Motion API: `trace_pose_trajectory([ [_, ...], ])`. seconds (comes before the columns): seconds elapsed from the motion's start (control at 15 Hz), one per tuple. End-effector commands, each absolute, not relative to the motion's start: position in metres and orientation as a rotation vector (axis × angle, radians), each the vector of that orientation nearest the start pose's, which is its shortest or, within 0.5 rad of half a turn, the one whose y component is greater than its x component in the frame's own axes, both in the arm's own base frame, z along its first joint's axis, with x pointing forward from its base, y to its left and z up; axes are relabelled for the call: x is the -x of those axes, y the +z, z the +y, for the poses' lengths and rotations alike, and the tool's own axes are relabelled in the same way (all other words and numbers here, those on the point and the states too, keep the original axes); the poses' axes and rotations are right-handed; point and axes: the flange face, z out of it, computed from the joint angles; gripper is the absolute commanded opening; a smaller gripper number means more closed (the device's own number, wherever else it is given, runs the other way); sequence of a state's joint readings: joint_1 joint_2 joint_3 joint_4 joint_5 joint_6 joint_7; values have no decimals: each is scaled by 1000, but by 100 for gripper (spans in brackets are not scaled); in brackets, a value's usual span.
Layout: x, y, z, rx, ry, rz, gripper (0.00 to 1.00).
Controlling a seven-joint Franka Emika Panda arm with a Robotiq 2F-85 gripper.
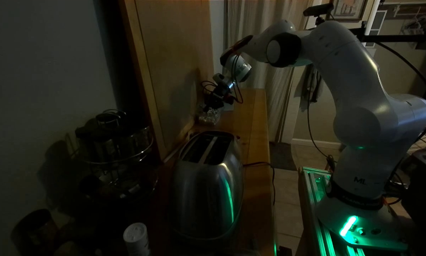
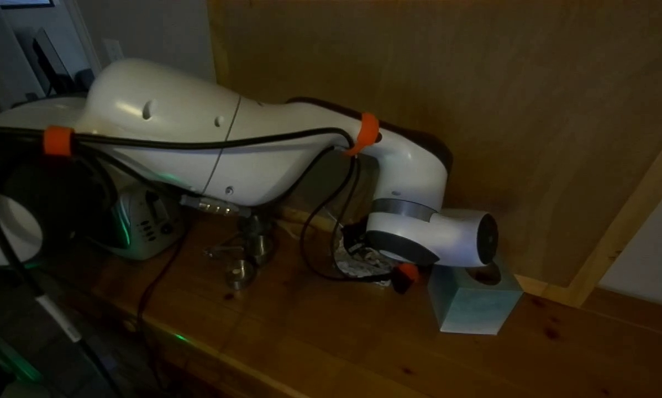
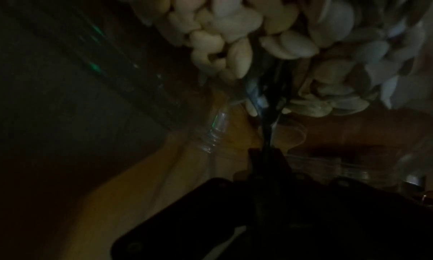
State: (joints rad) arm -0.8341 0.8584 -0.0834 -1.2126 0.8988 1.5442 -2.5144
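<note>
Wrist view: from the left, I see the clear tub, then pale seeds heaped ahead of me. Mid-picture, my gripper is closed down to the thin handle of a spoon and grips it; the spoon's dark head reaches in among the seeds. More seeds spread rightward. In an exterior view, a box stands right of the tub.
</note>
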Motion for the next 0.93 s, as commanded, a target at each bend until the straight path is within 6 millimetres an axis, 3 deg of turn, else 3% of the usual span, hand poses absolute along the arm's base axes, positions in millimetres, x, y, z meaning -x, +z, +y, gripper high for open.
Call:
trace_pose_trajectory([
  [0.0, -519, 255, -502, 2024, -1117, -1585, 2],
  [0.87, -518, 277, -491, 2119, -1016, -1634, 2],
])
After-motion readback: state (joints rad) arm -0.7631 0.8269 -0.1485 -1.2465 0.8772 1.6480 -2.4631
